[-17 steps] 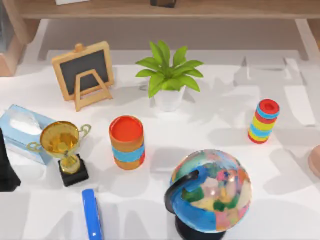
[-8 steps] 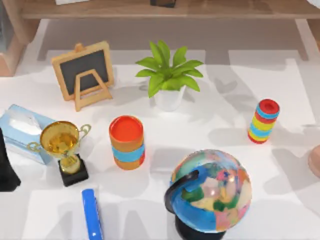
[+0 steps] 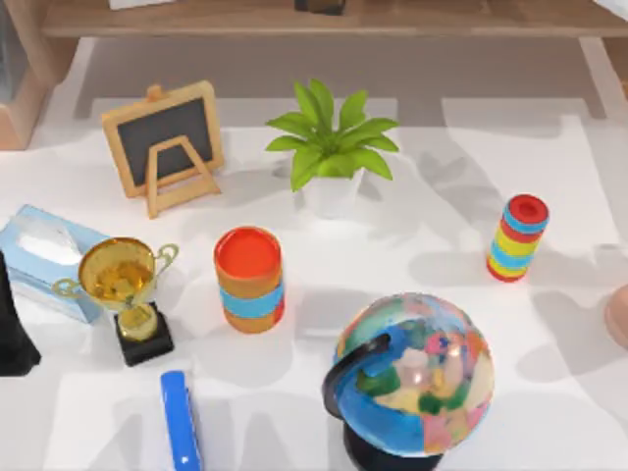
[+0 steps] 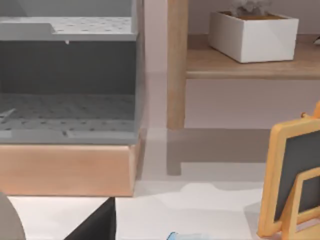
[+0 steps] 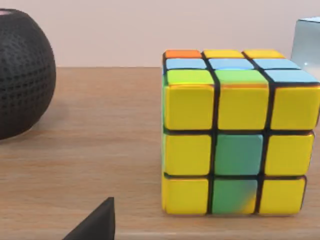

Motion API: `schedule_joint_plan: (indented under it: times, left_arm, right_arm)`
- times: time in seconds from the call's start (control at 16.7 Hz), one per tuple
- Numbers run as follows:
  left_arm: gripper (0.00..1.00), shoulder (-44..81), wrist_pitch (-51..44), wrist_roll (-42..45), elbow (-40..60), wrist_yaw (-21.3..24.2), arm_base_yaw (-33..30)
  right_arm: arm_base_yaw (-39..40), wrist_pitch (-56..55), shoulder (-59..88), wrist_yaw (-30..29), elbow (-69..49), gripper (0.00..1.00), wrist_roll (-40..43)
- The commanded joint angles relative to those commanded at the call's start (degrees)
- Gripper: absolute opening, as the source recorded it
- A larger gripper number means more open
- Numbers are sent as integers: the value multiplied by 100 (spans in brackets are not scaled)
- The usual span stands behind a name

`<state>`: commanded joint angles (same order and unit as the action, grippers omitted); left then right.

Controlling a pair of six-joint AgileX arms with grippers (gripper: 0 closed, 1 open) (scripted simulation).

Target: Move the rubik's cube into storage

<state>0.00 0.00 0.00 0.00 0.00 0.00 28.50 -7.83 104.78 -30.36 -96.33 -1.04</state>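
Observation:
The rubik's cube [image 5: 235,135] stands on a wooden shelf board [image 5: 100,140], mostly yellow on the side facing the right wrist camera, with green squares in it. A dark part of my right gripper [image 5: 95,222] shows close to the camera, a short way from the cube and not touching it. The left wrist view looks at a grey perforated storage box [image 4: 70,80] on a wooden base, with a dark part of my left gripper [image 4: 97,225] low in front of it.
A black mesh ball [image 5: 22,70] shares the shelf with the cube. On the table stand a chalkboard easel [image 3: 162,142], a potted plant [image 3: 332,147], a trophy [image 3: 123,285], an orange cup [image 3: 250,280], a globe [image 3: 412,373], a ring stack [image 3: 518,237], a tissue box [image 3: 39,250] and a blue bar [image 3: 180,422].
Shadows over the back right of the table have shifted. The objects on the table stand where they were.

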Motion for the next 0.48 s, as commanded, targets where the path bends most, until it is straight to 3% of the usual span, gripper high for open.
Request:
schedule_joint_plan:
  times: [0.48]
  left_arm:
    - [100,0,0,0,0,0,0]
  right_arm:
    - [-258,434,842,258,-1326,100,21]
